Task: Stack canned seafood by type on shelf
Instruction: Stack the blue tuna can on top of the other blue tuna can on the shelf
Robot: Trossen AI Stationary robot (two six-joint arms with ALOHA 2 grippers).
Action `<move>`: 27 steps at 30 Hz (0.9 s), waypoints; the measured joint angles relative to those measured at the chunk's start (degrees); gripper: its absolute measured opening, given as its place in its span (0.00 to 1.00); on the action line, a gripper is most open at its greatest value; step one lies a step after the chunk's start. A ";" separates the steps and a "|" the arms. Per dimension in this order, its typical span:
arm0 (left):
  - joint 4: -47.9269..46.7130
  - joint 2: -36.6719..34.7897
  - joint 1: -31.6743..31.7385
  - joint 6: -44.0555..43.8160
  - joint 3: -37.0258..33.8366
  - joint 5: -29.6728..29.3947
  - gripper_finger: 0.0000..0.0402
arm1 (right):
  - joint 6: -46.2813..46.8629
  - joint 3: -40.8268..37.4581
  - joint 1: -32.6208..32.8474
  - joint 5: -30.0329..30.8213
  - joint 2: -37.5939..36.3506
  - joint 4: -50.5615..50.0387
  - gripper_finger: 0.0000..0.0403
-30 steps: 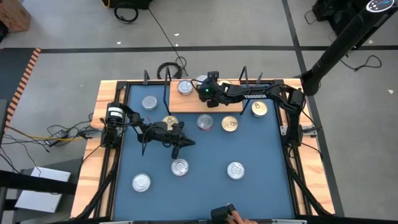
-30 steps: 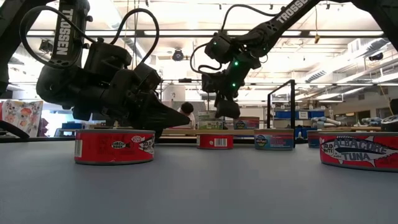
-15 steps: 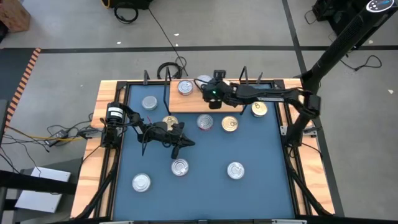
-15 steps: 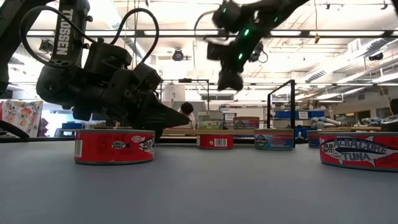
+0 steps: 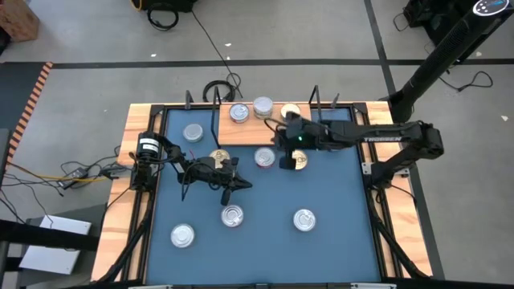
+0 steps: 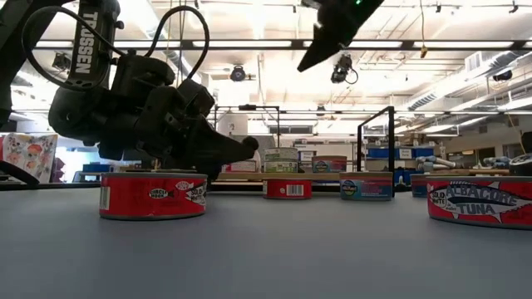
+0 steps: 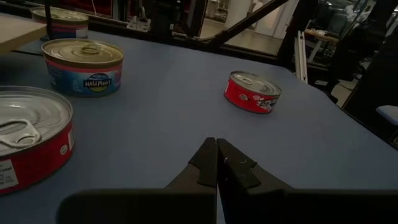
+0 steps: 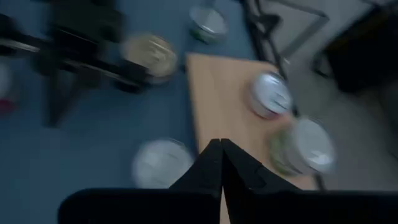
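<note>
Four tins are seen on the shelf [image 5: 241, 132] at the far side of the table [image 5: 337, 217]: a silver-topped tin [image 5: 238, 113], another silver-topped tin [image 5: 263, 106] just beside it, and a gold-topped tin [image 5: 290, 111] next along. Only the middle tin is stacked on another, as the low view shows, so the sorting by type is judged to be only begun.

The right tool [image 5: 287, 157] is held above the table just in front of the shelf, over the gap between a silver-lidded tin [image 5: 265, 157] and a gold-lidded tin [image 5: 298, 160]. Its fingers are pressed together and nothing is carried between them, as the right wrist view confirms. In the low view it is seen high at the top of the picture, well clear of the tins.

The left tool [image 5: 245, 184] is parked low on the left half of the table, clenched shut and empty, near a gold tin [image 5: 218, 157].

Much is left: eight tins are counted on the blue surface, among them a far-left tin [image 5: 193, 132], a tin under the right arm [image 5: 335, 142], a centre tin [image 5: 232, 215], a near-left tin [image 5: 182, 235] and a near-right tin [image 5: 303, 219]. All are still to be carried to the shelf and piled by type.
</note>
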 joint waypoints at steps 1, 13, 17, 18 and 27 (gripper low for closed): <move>0.00 0.00 0.00 0.00 0.00 0.00 0.01 | 0.65 -1.49 0.97 -0.70 -0.62 1.78 0.02; 0.62 0.00 -0.02 0.42 0.00 0.00 0.01 | 14.83 -24.10 13.56 -3.18 -7.53 32.10 0.01; 0.79 0.01 -0.02 0.67 0.00 0.00 0.01 | 22.31 -29.14 17.97 -7.87 -7.90 40.02 0.01; 0.79 0.00 -0.02 1.12 0.00 0.00 0.01 | 23.98 -30.16 19.22 -8.34 -7.86 41.23 0.01; 0.35 0.00 -0.43 1.52 0.00 0.00 0.01 | 33.05 -32.16 27.73 -3.71 -7.99 34.50 0.04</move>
